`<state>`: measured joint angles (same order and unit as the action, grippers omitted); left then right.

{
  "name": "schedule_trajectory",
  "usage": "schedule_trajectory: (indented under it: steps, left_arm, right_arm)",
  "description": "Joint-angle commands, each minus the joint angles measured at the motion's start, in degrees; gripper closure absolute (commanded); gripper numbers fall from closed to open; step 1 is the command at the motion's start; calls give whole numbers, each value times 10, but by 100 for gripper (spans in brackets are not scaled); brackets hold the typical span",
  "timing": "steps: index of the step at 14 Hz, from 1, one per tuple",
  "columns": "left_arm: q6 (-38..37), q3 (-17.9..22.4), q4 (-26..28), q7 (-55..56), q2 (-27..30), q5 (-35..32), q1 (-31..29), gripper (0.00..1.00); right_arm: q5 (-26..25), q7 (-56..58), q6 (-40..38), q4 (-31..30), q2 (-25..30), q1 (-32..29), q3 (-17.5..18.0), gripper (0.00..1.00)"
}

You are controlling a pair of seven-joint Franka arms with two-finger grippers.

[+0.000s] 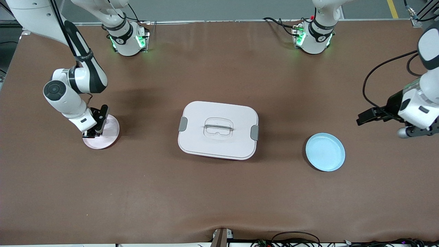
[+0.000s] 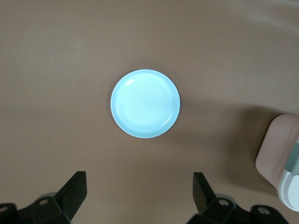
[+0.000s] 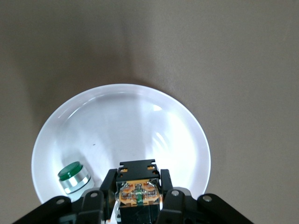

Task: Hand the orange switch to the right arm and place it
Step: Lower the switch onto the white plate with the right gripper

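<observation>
Brown table [image 1: 219,199]: 2 plates, 1 box [image 1: 218,129]

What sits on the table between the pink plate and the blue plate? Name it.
The front view shows a white lidded box on the table between the pink plate and the blue plate, with bare brown table on both sides of it.

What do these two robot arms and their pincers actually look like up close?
Both arms are glossy white with rounded joints and black bands; their bases glow green. The right arm has a dark round cap on one joint. Black cables loop beside the left arm. The left gripper has two flat black wedge-shaped fingers; the right gripper has black fingers on bolted black links.
</observation>
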<state>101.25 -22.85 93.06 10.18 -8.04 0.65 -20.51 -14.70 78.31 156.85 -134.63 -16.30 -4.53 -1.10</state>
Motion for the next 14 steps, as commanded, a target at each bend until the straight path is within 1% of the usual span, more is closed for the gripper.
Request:
schedule_trajectory:
  steps: [1,4,9,11,12,14]
  left_arm:
    - [-30,-4,9,-66,42,-9,-23,0]
    - [-36,-4,10,-71,52,-9,-24,0]
    - [-36,-5,12,-72,53,-9,-23,0]
    - [-35,-3,12,-70,51,-8,-9,0]
    - [-35,10,12,-68,51,-8,5,0]
    - [-37,71,14,-64,51,-8,70,0]
  right_arm:
    - [-12,0,20,0,-11,-12,10,100]
    - [-11,-4,24,1,-17,-12,11,100]
    - [-9,-7,43,1,-33,-9,11,100]
    - [-8,-7,46,2,-36,-9,11,100]
    - [-7,-8,46,2,-36,-8,11,100]
    - [-7,-20,45,2,-40,-7,11,100]
